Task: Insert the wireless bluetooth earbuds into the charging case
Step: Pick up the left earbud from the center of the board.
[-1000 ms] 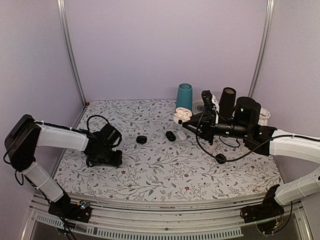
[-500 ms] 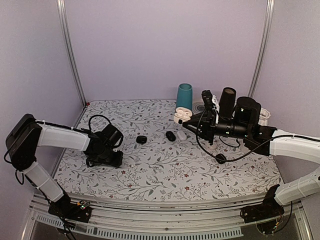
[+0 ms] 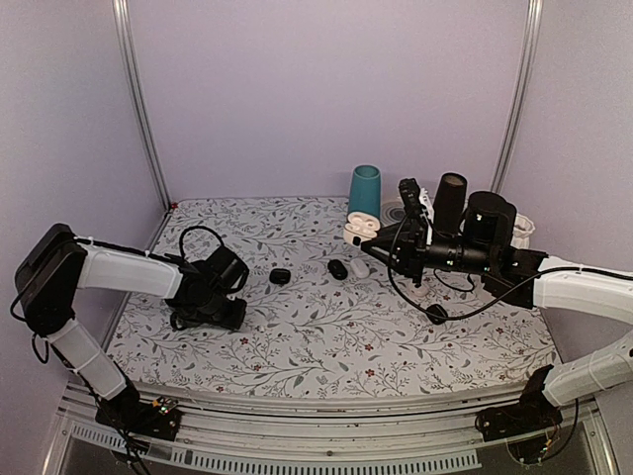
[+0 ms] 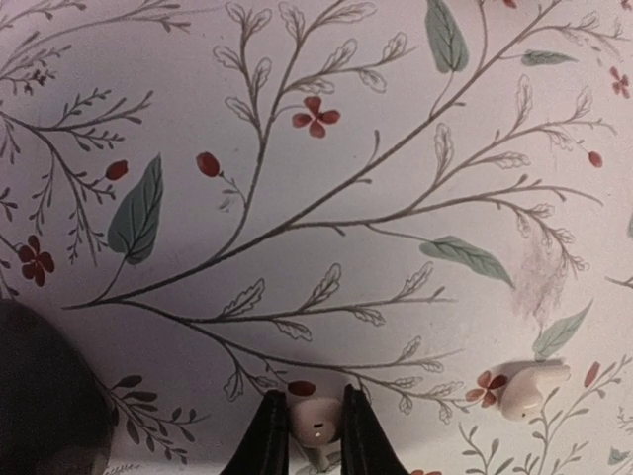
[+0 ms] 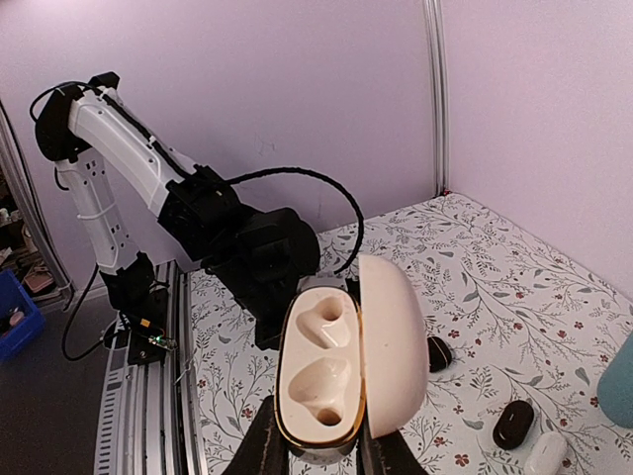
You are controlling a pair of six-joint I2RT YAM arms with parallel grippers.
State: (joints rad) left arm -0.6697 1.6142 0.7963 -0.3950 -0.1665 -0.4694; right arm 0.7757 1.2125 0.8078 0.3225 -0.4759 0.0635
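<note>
My left gripper [image 4: 315,398] is low over the floral table and shut on a white earbud [image 4: 316,424]. A second white earbud [image 4: 529,386] lies on the table just to its right. In the top view the left gripper [image 3: 210,315] is at the table's left. My right gripper [image 5: 316,435] is shut on the white charging case [image 5: 321,371] and holds it up in the air. Its lid [image 5: 394,346] is swung open to the right and both sockets are empty. In the top view the right gripper [image 3: 370,245] is at the middle right, pointing left.
Two small black cases [image 3: 280,276] [image 3: 337,268] and a white oval case [image 3: 359,267] lie mid-table. A teal cup [image 3: 364,190], a black cylinder [image 3: 449,203] and a white mug [image 3: 521,230] stand at the back right. A small dark object [image 3: 436,314] lies under the right arm.
My left gripper has barely moved. The right arm with the open case has barely moved.
</note>
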